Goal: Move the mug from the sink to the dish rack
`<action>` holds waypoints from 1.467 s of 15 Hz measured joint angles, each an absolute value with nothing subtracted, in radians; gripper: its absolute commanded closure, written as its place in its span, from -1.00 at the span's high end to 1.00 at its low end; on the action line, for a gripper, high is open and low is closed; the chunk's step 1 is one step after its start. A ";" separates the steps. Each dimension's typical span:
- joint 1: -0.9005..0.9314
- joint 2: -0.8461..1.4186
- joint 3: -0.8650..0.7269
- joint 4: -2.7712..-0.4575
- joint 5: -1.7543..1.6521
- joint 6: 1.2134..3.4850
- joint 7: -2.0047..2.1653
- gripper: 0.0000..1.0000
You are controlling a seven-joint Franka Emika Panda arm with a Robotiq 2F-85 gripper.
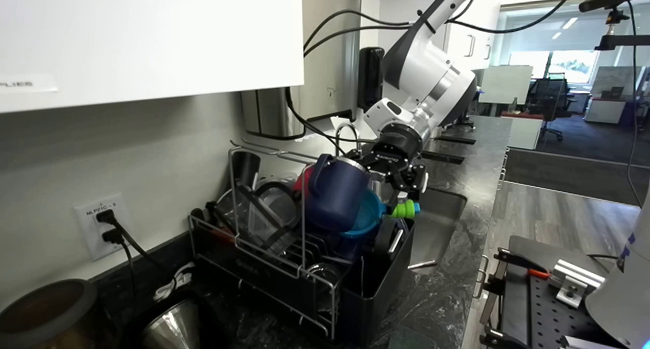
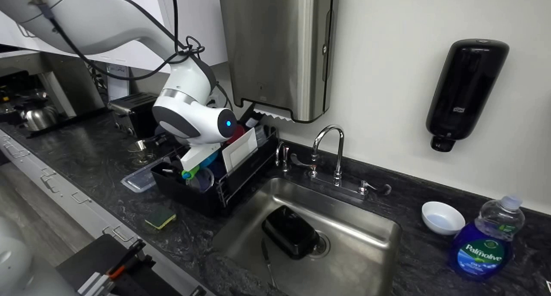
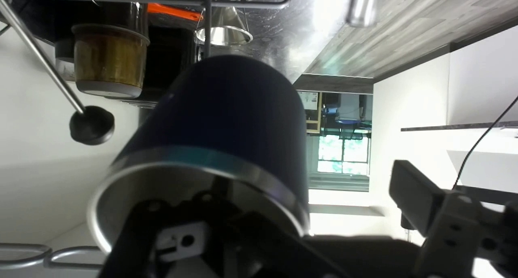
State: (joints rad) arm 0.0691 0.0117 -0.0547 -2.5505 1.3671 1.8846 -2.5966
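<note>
Robotiq gripper (image 1: 390, 173), jaws spread with one reaching into the tilted navy mug (image 1: 337, 194) in the black wire dish rack (image 1: 254, 267), should slide straight out without dragging its rim.

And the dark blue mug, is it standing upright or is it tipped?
Tipped, but not flat on its side: in an exterior view the mug leans over at the dish rack, its silver rim slanted.

See a sponge (image 2: 160, 218) near the front edge of the counter (image 2: 99, 169), a white bowl (image 2: 442, 218) near its back edge, a bottle (image 2: 486, 242) just beside; on the wall (image 2: 387, 93), a towel dispenser (image 2: 277, 50) and a soap dispenser (image 2: 467, 89).
</note>
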 measured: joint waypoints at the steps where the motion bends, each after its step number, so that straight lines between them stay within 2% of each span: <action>1: 0.064 0.012 -0.055 -2.551 1.366 1.884 -2.597 1.00; 22: -0.059 -0.036 -0.111 -2.548 1.329 1.871 -2.597 1.00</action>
State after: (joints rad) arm -0.0589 -0.0356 -0.1114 -2.5481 1.3285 1.8705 -2.5968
